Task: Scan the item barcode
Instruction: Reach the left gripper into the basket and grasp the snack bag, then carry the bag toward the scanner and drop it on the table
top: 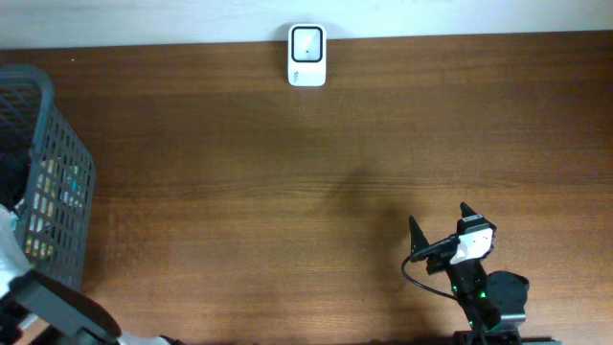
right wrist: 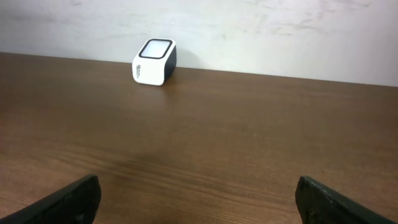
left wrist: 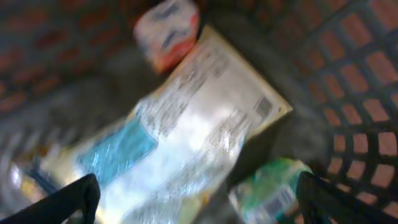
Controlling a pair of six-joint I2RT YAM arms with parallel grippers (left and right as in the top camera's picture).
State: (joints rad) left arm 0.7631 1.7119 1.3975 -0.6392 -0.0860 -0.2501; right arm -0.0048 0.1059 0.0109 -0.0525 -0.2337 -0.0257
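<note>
The packet (left wrist: 186, 130) lies in the basket (left wrist: 367, 93), under the left claw (left wrist: 196, 186), which is wide open. It looks light, soft, shiny and slippery. Best pinch an edge, away from the barcode (left wrist: 264, 107). The right claw (right wrist: 198, 186) is open too.

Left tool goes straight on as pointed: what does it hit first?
Probably the big flat packet in the basket, centred ahead of the open left tool; the view is blurred, so depth is unclear.
</note>
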